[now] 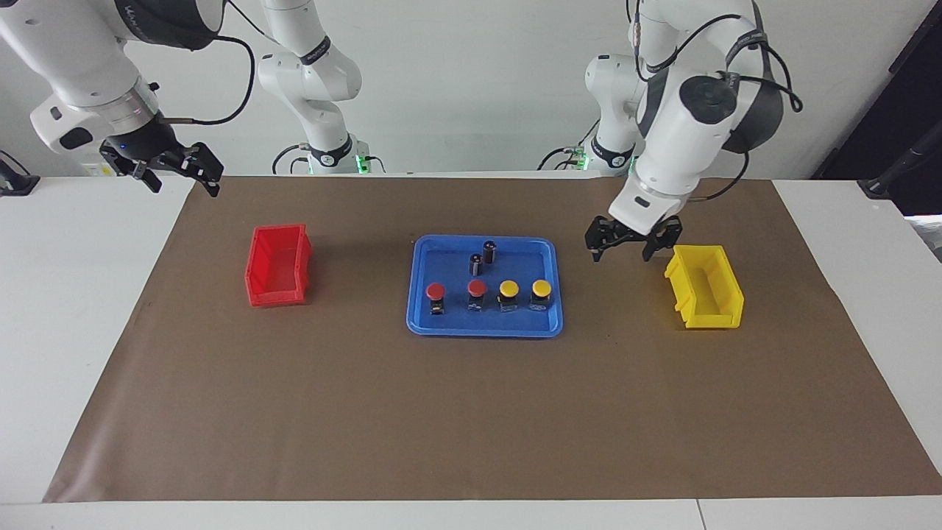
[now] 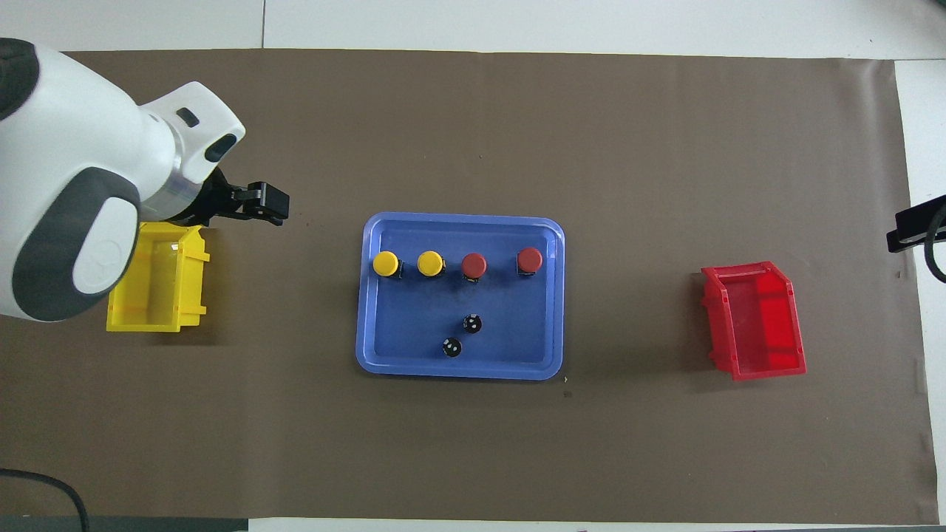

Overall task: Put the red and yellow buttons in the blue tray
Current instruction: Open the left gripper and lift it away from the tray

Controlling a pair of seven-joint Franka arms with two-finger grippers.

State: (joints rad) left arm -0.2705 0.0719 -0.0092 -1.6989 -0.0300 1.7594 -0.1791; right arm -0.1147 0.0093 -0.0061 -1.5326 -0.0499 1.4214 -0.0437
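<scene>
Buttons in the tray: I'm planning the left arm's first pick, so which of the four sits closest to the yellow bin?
The yellow button ending the row toward the yellow bin; the second yellow and both reds sit farther along.

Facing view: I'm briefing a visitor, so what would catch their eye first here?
The blue tray mid-table, holding a row of two red and two yellow buttons. A red bin and a yellow bin flank it, the left gripper hanging open beside the yellow one.
</scene>
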